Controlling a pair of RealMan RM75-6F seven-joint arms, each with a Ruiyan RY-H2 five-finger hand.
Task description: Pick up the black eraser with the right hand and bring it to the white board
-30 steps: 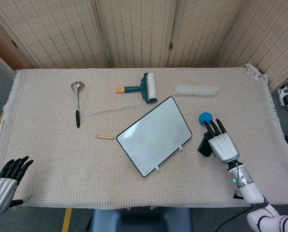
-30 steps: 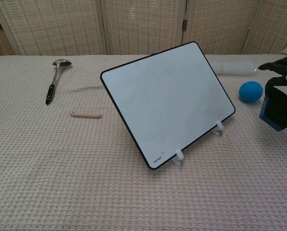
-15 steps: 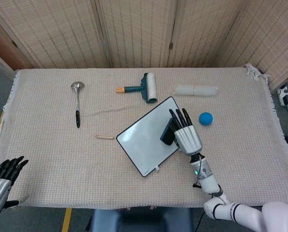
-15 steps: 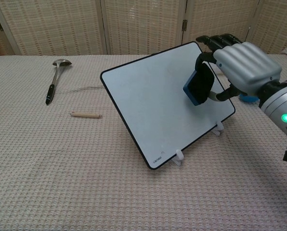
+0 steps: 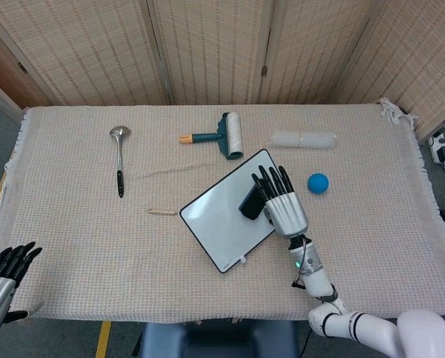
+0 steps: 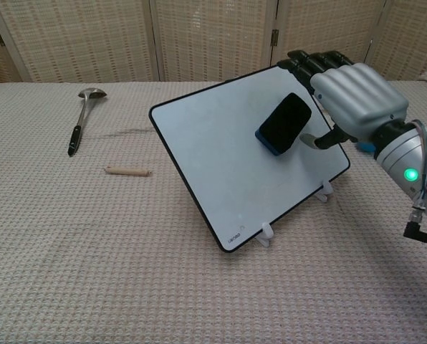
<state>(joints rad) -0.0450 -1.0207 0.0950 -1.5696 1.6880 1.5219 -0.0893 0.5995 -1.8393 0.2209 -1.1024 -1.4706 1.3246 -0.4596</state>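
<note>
Right hand [image 6: 353, 97] has let go of the black eraser [image 6: 284, 123] on the white board [image 6: 221, 154], which stands tilted on its clips on the table [image 6: 92, 272]. Over the last second the hand has carried the eraser from beside the blue ball [image 5: 318, 183] to the board's upper right area and turned it face-on; delivery appears essentially complete. The eraser's long axis runs diagonally, lower left to upper right. Left hand [image 5: 0, 282], fingers apart and empty, rests at the table's near-left corner.

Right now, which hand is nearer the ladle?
Left. The left hand sits at the table's near-left corner, on the ladle's side; the right hand is beside the black eraser at the white board, farther across.
</note>
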